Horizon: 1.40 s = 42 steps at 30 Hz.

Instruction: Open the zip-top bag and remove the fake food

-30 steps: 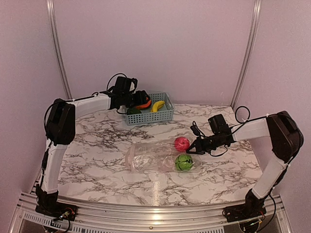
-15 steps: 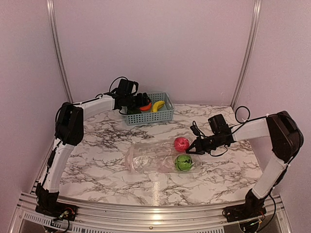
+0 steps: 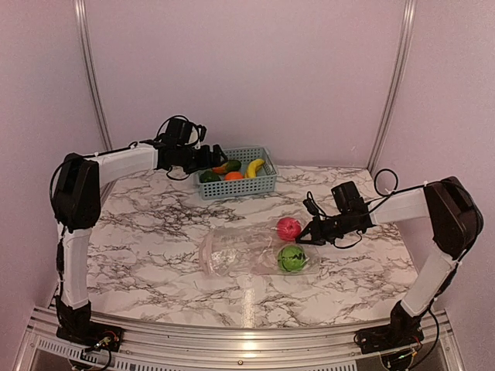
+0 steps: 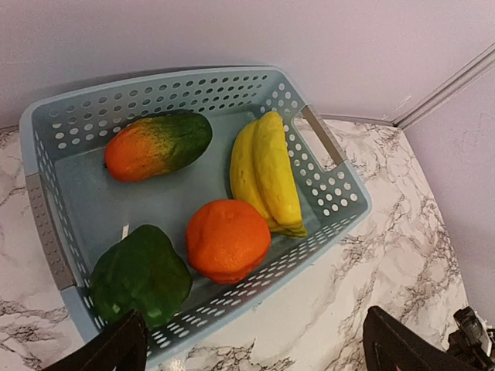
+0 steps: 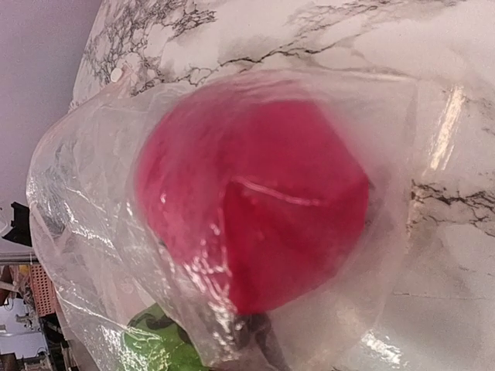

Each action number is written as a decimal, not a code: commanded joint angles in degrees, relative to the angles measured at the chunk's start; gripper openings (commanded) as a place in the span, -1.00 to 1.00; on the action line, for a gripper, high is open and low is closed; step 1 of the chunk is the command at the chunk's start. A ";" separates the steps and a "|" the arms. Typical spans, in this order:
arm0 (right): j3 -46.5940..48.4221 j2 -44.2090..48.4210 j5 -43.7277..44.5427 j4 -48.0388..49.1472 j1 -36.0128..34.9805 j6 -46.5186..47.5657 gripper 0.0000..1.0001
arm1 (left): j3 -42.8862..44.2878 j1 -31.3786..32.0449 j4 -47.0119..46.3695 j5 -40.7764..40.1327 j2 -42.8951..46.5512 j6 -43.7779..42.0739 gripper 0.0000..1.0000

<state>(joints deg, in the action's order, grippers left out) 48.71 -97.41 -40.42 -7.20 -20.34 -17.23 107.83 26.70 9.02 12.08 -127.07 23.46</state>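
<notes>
From above, the bag (image 3: 236, 251) lies flat on the marble counter (image 3: 155, 232), between the two arms and well apart from the basket (image 3: 240, 186) by the back wall. A red fruit (image 3: 288, 227) and a green piece (image 3: 292, 259) sit at the bag's right end. The right claw (image 3: 304, 236) is closed at that end, between the two pieces, and seems to pinch the film. The left claw (image 3: 216, 154) hovers at the basket's left rim. A banana (image 3: 254, 167), an orange (image 3: 233, 175) and a pepper (image 3: 209, 176) lie in the basket. In the left wrist view the left claw is spread wide with nothing between its fingers (image 4: 116, 348), above the near edge of the basket. A fruit shading from orange to green (image 4: 158, 143) lies at the basket's back, the banana to the right, and the orange touching the banana, with the pepper beside it in front. The right wrist view shows the red fruit close up under crinkled film, the green piece low at the left. Whether that claw has hold of the film cannot be told here.
</notes>
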 commanded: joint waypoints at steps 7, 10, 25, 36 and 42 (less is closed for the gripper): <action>0.44 1.47 0.06 3.27 0.32 -1.99 -1.00 | -40.20 0.02 -4.97 3.95 34.43 0.56 0.85; -0.49 2.61 0.00 5.02 0.24 -3.17 -1.00 | -53.66 0.19 -8.03 6.64 44.34 4.35 0.70; -1.00 5.73 0.10 8.59 -4.95 -5.73 -0.92 | -82.65 7.06 -31.44 13.20 51.49 20.05 -0.12; -5.14 9.93 -0.60 4.29 -3.53 -7.56 0.24 | -76.43 12.63 -51.30 17.29 31.37 25.79 -0.17; -9.10 10.95 -2.14 3.19 -2.58 -7.07 0.42 | -74.38 14.29 -52.91 17.19 27.88 25.88 -0.16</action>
<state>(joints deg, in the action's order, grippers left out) 41.32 -86.59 -40.99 -2.35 -23.40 -24.03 32.14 40.12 -38.92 28.14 -97.12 48.53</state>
